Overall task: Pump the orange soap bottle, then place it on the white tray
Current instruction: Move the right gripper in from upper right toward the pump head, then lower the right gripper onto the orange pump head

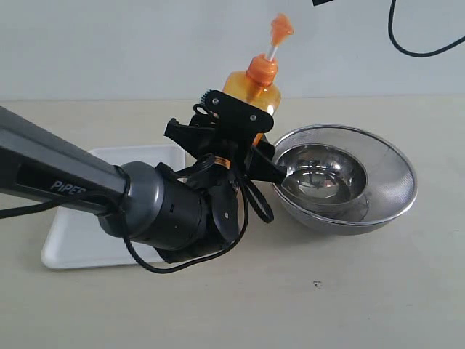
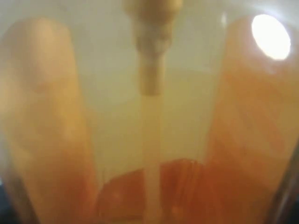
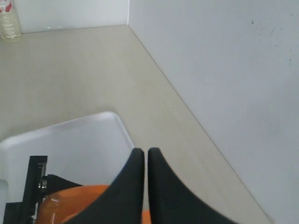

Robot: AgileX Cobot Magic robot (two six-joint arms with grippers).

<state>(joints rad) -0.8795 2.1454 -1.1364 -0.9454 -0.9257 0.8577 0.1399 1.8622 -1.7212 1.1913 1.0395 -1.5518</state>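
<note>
- Clearly, the orange soap bottle (image 1: 252, 86) sits between the fingers of the left gripper (image 1: 240, 132), which is closed on the lower body; only the shoulder, collar and pump show above the black frame
- Its base is hidden behind that gripper, so I cannot tell whether it rests on the table (image 1: 327, 291) or is lifted off it
- The bottle is off the white tray (image 1: 76, 243), past the tray's far right corner and just beside the steel mesh bowl (image 1: 398, 163)
- The pump head (image 1: 280, 27) is up on its white stem and leans a little towards the bowl side
- A smaller polished bowl (image 1: 320, 173) lies inside the mesh one; one black finger of the left gripper reaches close to the mesh rim
- Up close, the left wrist view is filled by the bottle (image 2: 233, 140) as a blurred orange wall with a pale tube down its middle; no fingers show there
- The right gripper (image 3: 145, 152) has its two black fingers drawn almost together, a thin slit between them and nothing held
- Beneath it lie the tray (image 3: 84, 137) and an orange curve of the bottle (image 3: 65, 206)
- A clear plastic bottle (image 3: 9, 21) stands far off by the wall (image 3: 224, 70)
</note>
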